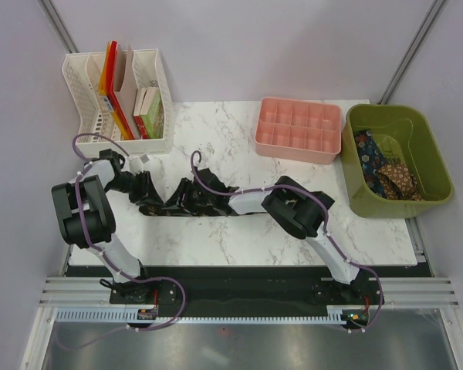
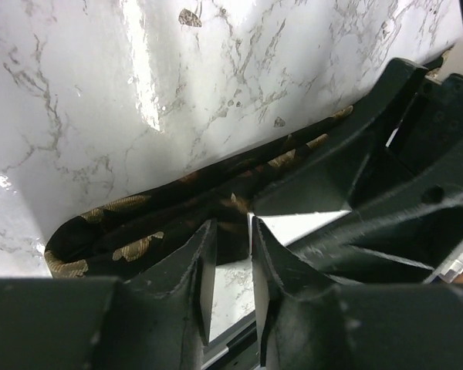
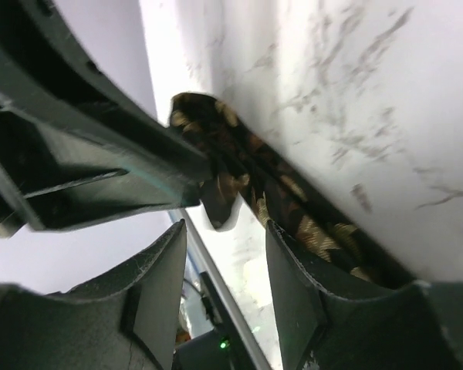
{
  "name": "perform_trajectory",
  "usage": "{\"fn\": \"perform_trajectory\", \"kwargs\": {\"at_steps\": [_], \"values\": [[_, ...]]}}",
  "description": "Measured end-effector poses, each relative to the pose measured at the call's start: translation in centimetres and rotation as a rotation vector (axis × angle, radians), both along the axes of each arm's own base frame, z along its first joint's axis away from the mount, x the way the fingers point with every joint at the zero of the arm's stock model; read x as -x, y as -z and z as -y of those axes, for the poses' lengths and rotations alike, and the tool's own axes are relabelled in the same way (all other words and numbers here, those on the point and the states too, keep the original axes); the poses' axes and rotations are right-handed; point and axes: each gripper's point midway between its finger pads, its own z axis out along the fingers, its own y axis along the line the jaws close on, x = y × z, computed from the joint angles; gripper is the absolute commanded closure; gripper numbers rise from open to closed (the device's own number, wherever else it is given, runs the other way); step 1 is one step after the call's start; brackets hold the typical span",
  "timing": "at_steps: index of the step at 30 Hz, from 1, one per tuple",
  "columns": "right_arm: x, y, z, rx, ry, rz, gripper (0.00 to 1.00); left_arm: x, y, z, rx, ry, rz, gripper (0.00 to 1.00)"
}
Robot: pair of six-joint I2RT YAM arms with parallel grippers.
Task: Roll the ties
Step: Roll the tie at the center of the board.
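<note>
Marble tabletop (image 1: 239,239): tie (image 2: 123,220) lies flat, probably for rolling from end. Right jaws spread beside it; left jaws near-shut, grip unclear.

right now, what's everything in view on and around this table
marble table: one, white, centre
tie: one, dark with gold-brown pattern, laid out centre left
bin: one, green, right side
more ties: at least two, blue and gold-brown patterned, in the bin
compartment tray: one, pink, far side
file organizer: one, white, far left
books and folders: several, red, yellow, brown, green, in the organizer
left gripper: one, black, over the tie
right gripper: one, black, jaws apart, beside the tie
</note>
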Motion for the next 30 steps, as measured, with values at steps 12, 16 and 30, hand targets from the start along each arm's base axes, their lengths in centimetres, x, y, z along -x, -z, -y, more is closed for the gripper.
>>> {"fn": "perform_trajectory", "kwargs": {"at_steps": [12, 16, 30], "values": [[-0.9, 0.7, -0.9, 0.029, 0.023, 0.034, 0.5, -0.1, 0.1, -0.4, 0.009, -0.033, -0.015, 0.76], [-0.8, 0.5, -1.1, 0.027, 0.022, 0.038, 0.52, 0.0, 0.4, -0.3, 0.019, -0.046, -0.037, 0.8], [-1.0, 1.6, -1.4, 0.057, 0.029, 0.046, 0.57, 0.0, 0.6, -0.5, 0.051, -0.076, -0.051, 0.8]]}}
